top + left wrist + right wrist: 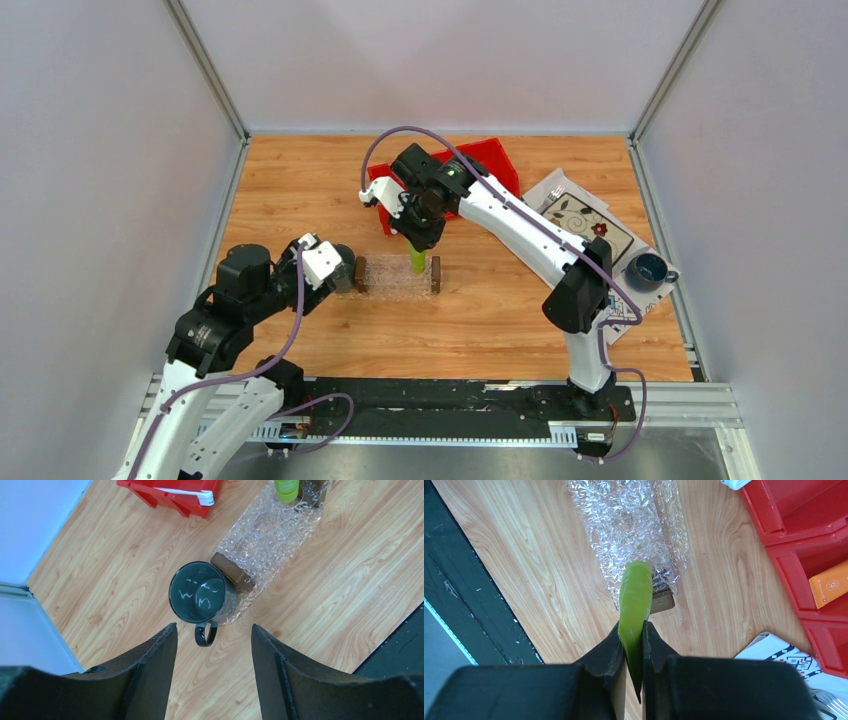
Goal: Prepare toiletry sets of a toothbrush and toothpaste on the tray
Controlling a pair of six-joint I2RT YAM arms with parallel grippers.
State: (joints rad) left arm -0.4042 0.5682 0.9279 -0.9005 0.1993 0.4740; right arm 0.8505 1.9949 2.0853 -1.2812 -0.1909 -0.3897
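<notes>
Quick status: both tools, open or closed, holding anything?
Left tool: open, empty.
Right tool: closed on the green tube.

You will find a red bin (490, 160) with divided compartments at the far middle of the wooden table (300, 190), set askew to the back wall. To its right a white cloth (590, 220) with a dark flower pattern lies flat and skewed, with a fork (555, 200) on its far corner and a dark mug (650, 270) standing upright at its near right edge, handle out to the right. A second dark grey-green mug (202, 592) stands upright on the end of some bubble wrap in the left wrist view, well apart from the bin.
</notes>
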